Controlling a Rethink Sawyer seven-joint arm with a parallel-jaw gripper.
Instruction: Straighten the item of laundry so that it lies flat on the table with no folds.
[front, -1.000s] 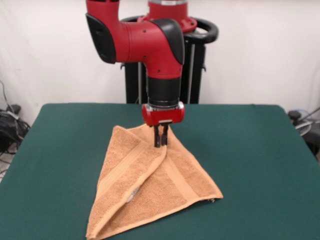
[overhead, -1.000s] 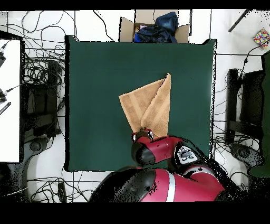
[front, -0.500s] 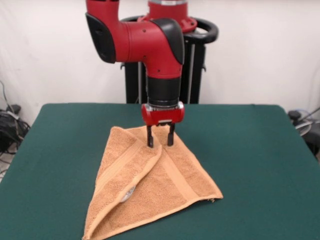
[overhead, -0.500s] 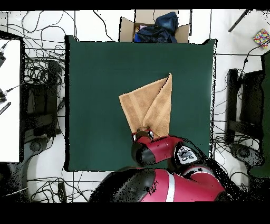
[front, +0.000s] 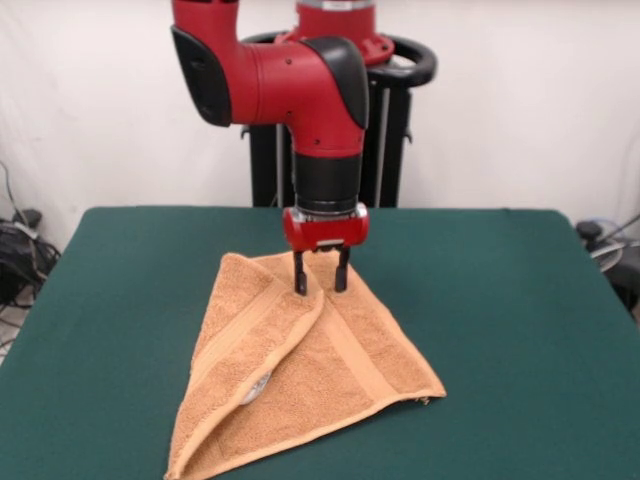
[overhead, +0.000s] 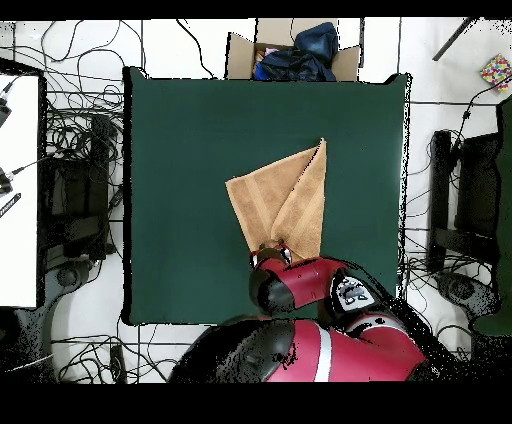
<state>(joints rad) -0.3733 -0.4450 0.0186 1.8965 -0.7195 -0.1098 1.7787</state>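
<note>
While the red and black arm (front: 300, 90) comes down from above, its gripper (front: 320, 284) stands with the two dark fingers (front: 299, 276) spread apart and nothing between them; the tips are at the top part of the towel (front: 300, 370), and I cannot tell if they touch the cloth. From this point the orange-tan towel spreads toward the camera in the front view, in a shape like a triangle. It is not flat: one layer is folded over another along a long diagonal ridge, and a woven band stripe (front: 352, 358) runs on the right flap. A small white tag (front: 257, 385) shows at the fold. In the overhead view the towel (overhead: 285, 200) lies near the middle of the green table (overhead: 180, 160), and the arm (overhead: 300, 283) hides its lower end.
</note>
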